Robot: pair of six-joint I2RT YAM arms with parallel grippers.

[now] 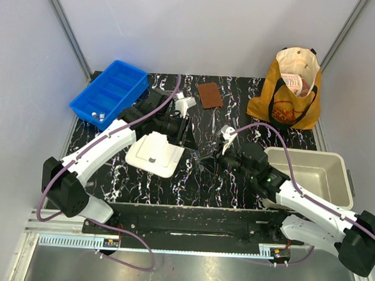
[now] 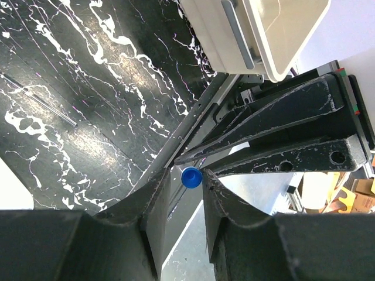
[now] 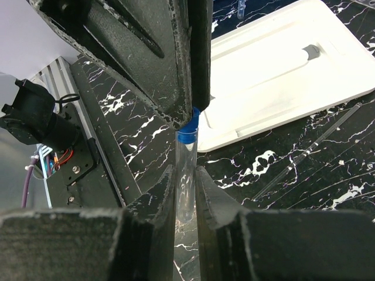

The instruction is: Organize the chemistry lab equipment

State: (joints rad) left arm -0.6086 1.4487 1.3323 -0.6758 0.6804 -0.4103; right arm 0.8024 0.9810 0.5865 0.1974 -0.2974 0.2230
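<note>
The right hand [image 3: 184, 174] is clamped on the clear body of a blue-capped tube [image 3: 187, 157], held up off the counter [image 1: 166, 188] where the two arms meet mid-counter. The left hand [image 2: 186, 177] brackets the tube's blue cap [image 2: 191, 177]. Its fingers stand a little apart, with a sliver of light on one side, so it does not look clamped.

The tube should be very light, stiff, smooth and slippery. If it is glass it could crack under hard pinching, though I cannot tell glass from plastic. The cap looks the grippier hold, but it may twist or pull off. The body just below the cap is probably the safer place to grip.

The counter is hard, glossy black marbled stone, so anything dropped would likely bounce or roll. Plain grey walls close in three sides. A beige bin [image 1: 312, 153] sits right and a tan tote bag [image 1: 283, 111] sits behind it. A divided blue bin [image 1: 133, 72] sits far left, holding two small vials [image 1: 97, 115]. A white lid [image 1: 167, 153] lies just left of the hands. A thin clear rod [image 3: 304, 155] lies on the counter near the lid and could be easy to knock.
</note>
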